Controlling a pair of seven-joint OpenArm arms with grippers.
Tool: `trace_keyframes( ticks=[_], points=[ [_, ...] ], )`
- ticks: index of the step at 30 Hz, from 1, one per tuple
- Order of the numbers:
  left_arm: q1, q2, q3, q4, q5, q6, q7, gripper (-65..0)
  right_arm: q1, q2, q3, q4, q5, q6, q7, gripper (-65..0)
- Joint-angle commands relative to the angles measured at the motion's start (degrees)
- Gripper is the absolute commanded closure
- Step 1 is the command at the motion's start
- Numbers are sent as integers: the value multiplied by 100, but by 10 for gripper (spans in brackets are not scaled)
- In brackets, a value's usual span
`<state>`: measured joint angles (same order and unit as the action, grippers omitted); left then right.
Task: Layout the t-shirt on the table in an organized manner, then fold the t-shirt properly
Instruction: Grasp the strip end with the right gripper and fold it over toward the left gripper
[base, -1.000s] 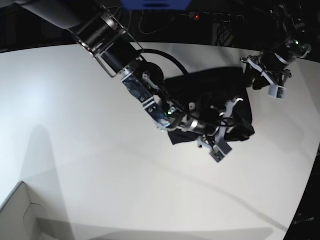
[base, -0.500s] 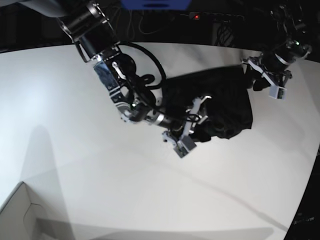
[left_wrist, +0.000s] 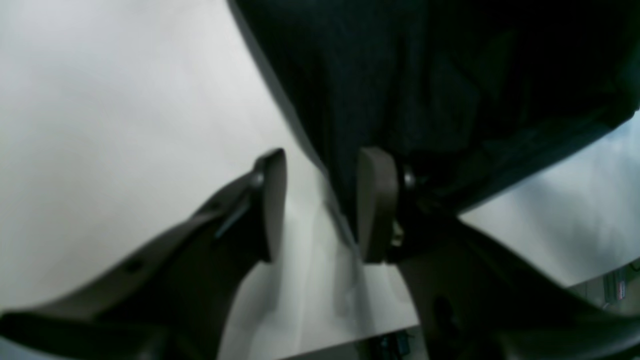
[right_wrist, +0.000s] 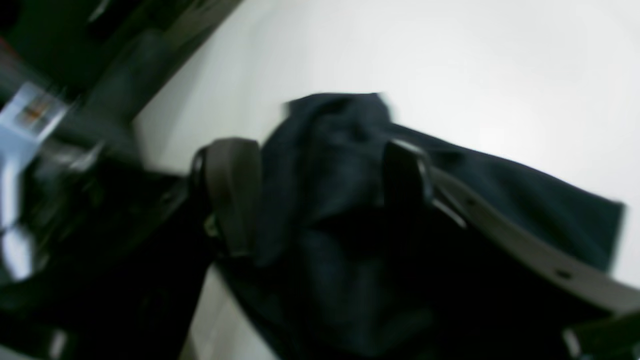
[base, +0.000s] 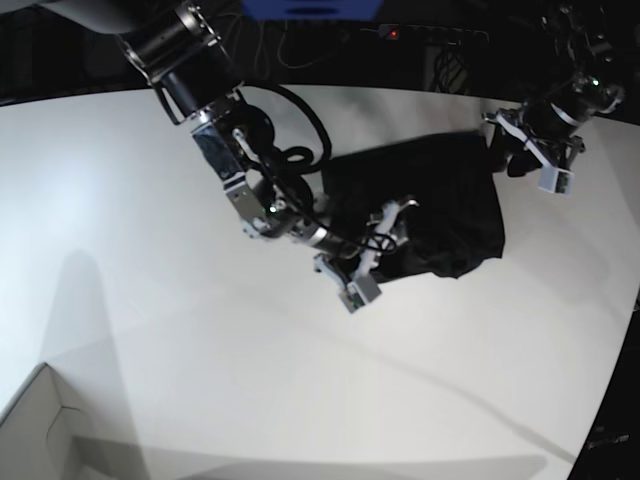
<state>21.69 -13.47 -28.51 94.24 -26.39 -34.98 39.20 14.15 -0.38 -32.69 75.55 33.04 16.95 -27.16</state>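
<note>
The left gripper's (left_wrist: 320, 205) two dark, flat-faced fingers (left_wrist: 272, 200) are standing apart over the smooth, glossy white table (left_wrist: 110, 125). The edge of the plain black soft-fabric t-shirt (left_wrist: 425, 85) is running down between them, lying against the right-hand finger, while the other finger is hanging clear of the cloth.

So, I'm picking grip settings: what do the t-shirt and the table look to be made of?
The t-shirt: soft black fabric, probably a matte knit; it bunches into loose folds and creases. The table: a hard, smooth white top, perhaps laminate or plastic, with a glossy finish that shows soft shadows and reflections.
</note>
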Motion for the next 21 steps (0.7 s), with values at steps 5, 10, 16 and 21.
trace_keyframes(
  ticks=[5, 10, 16, 21],
  points=[
    [-20, -72, -37, 119, -99, -40, -127, -234, 84, 25, 20, 124, 77, -47, 144, -373],
    [-20, -81, -37, 119, -99, -40, -127, -234, -39, 25, -24, 124, 77, -55, 136, -372],
    [-55, -81, -37, 119, -99, -40, -127, -234, -57, -10, -410, 124, 77, -29, 153, -222],
    [-64, -81, -37, 119, -99, -40, -127, -234, -39, -291, -551, 133, 77, -29, 153, 0]
  ],
)
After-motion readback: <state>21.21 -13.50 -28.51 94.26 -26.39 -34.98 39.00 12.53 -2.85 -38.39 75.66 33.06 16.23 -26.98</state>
